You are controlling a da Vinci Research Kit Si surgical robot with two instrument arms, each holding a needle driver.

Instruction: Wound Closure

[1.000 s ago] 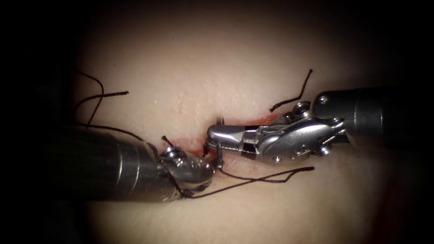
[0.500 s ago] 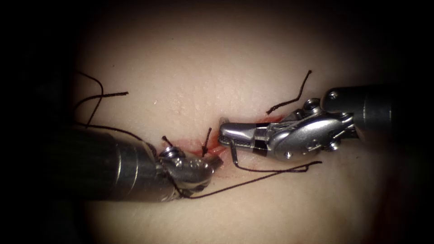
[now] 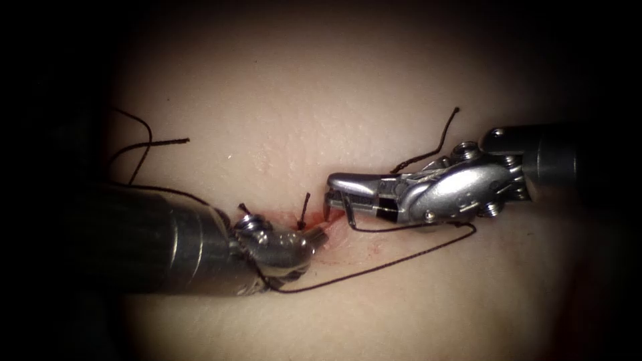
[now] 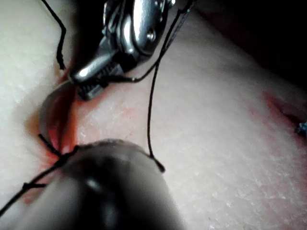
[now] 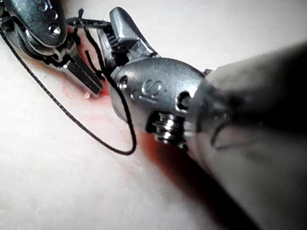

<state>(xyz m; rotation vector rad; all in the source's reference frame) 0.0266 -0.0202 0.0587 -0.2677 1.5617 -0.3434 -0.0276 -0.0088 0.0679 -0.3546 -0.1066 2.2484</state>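
Lying across the pale pork tissue (image 3: 301, 113) are loose cut ends of dark thread (image 3: 431, 144), one above the right tool and others at far left. Two short stubs stand up from the reddened cut (image 3: 277, 215), which is smeared with red fluid (image 3: 371, 249). The left silver needle driver (image 3: 319, 234) rests its closed jaws on the cut; no held object is discernible. The right silver needle driver (image 3: 330, 197) pinches the curved steel needle (image 4: 45, 110) near one end, and the needle's arc dips into the cut. A long dark thread (image 3: 401, 257) loops between both tools.
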